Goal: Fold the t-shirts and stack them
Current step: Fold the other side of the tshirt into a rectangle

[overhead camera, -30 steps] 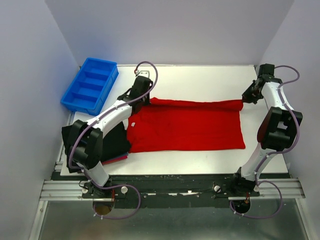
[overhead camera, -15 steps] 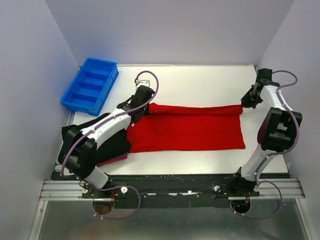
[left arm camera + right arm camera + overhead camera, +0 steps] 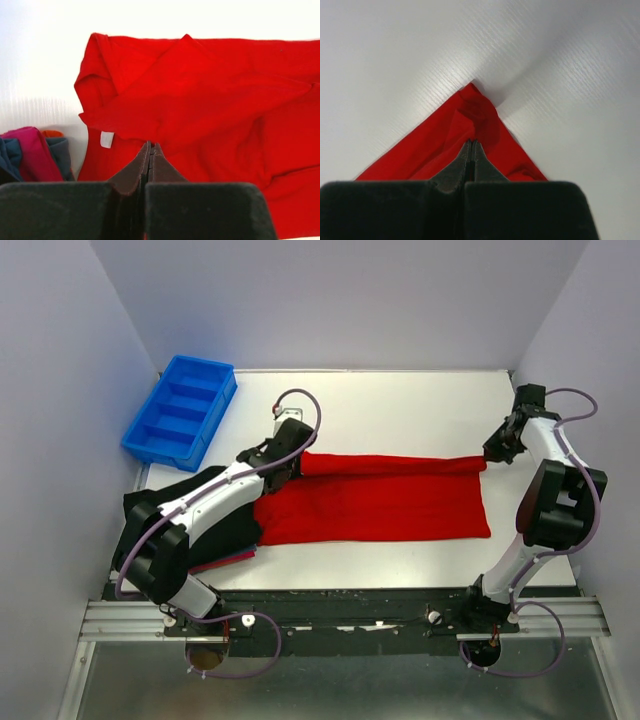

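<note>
The bright red t-shirt (image 3: 380, 502) lies spread across the middle of the table, with its far edge lifted and doubled toward the near side. My left gripper (image 3: 297, 456) is shut on the far-left edge of the shirt; in the left wrist view the jaws (image 3: 151, 145) are closed on red cloth (image 3: 210, 90) next to a white label (image 3: 107, 139). My right gripper (image 3: 490, 452) is shut on the far-right corner (image 3: 480, 112), the jaws (image 3: 471, 142) closed. Folded black and dark-red shirts (image 3: 215, 525) lie under my left arm and also show in the left wrist view (image 3: 30, 157).
A blue plastic compartment bin (image 3: 180, 410) stands at the far left. White table surface (image 3: 400, 405) lies beyond the shirt. Grey walls close in the left, right and back sides.
Both grippers have moved toward the near edge, drawing the far edge of the red shirt over itself. The strip of folded-over cloth now lies further onto the shirt.
</note>
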`<state>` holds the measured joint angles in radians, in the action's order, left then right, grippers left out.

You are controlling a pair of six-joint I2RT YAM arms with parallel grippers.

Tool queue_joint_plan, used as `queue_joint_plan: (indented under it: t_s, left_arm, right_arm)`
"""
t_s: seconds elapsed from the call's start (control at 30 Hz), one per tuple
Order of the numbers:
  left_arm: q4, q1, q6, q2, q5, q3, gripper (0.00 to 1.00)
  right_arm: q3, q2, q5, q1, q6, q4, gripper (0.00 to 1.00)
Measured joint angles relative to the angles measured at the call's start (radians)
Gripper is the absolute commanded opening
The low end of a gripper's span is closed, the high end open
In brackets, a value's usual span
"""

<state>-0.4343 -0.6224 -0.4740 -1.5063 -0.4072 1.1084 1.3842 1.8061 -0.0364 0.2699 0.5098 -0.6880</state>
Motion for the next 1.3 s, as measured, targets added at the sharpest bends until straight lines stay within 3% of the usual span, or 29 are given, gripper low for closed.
queue_joint_plan:
  t_s: [0.37,0.5,0.53,0.63,0.73,0.83,0.93,1.0,1.1,1.3]
  left_arm:
    - [-0.063,-0.056,-0.06,0.003,0.03,-0.081,0.0]
    - [-0.077,-0.072,-0.082,0.003,0.05,-0.129,0.0]
    - [-0.078,-0.075,-0.089,0.003,0.053,-0.14,0.0]
    - [-0.08,-0.08,-0.103,0.003,0.059,-0.16,0.0]
    - [-0.081,-0.088,-0.117,0.005,0.064,-0.164,0.1]
    - [-0.084,-0.094,-0.125,0.028,0.068,-0.163,0.29]
    - [-0.101,-0.095,-0.125,0.052,0.065,-0.134,0.42]
    - [-0.102,-0.095,-0.124,0.056,0.062,-0.106,0.47]
    - [-0.098,-0.092,-0.117,0.052,0.06,-0.058,0.51]
    - [-0.069,-0.045,-0.106,-0.016,0.067,0.034,0.57]
  right_arm:
    - [-0.111,-0.018,-0.023,0.0,0.05,0.027,0.04]
    - [-0.169,-0.049,-0.05,0.0,0.084,0.038,0.12]
    - [-0.177,-0.056,-0.054,0.0,0.089,0.042,0.2]
    - [-0.206,-0.087,-0.067,0.0,0.11,0.051,0.23]
    - [-0.225,-0.115,-0.082,0.0,0.122,0.064,0.29]
    - [-0.253,-0.172,-0.097,0.0,0.126,0.078,0.34]
    - [-0.285,-0.258,-0.105,0.0,0.125,0.096,0.31]
    - [-0.298,-0.297,-0.102,0.0,0.118,0.115,0.25]
    - [-0.319,-0.314,-0.047,0.0,0.104,0.162,0.24]
    - [-0.418,-0.321,0.103,-0.095,0.075,0.248,0.32]
